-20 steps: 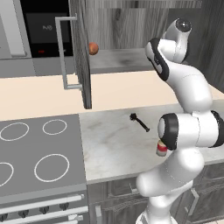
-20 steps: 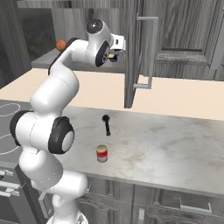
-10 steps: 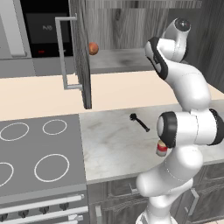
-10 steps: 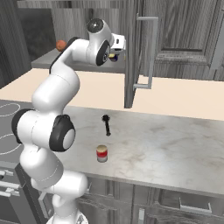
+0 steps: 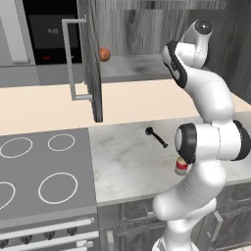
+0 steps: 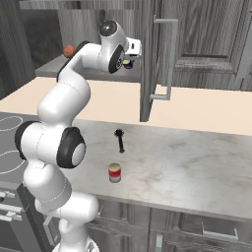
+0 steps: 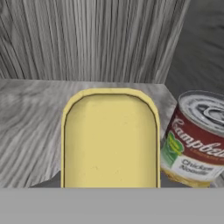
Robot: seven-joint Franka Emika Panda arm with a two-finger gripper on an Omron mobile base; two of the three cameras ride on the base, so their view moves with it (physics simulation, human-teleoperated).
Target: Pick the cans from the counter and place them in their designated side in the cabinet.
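My gripper (image 6: 129, 61) is up inside the open cabinet (image 6: 147, 59), shut on the dark blue can (image 6: 128, 64). In the hand view that can's yellow top (image 7: 109, 140) sits close in front of the camera, over the grey shelf (image 7: 30, 118). Whether it touches the shelf I cannot tell. The red can (image 6: 114, 173) stands on the marbled counter (image 6: 187, 162) near its front edge. In the left base view the red can (image 5: 182, 167) is almost fully visible beside my arm's elbow.
A red-and-white soup can (image 7: 197, 140) stands on the shelf just right of the held can. An orange ball (image 5: 104, 54) lies at the shelf's left end. The cabinet door (image 5: 90, 63) hangs open, and a black utensil (image 6: 119, 140) lies on the counter. The stovetop (image 5: 39, 171) is to the left.
The hand with the blue can has barely shifted at the cabinet shelf. Nothing else has moved.
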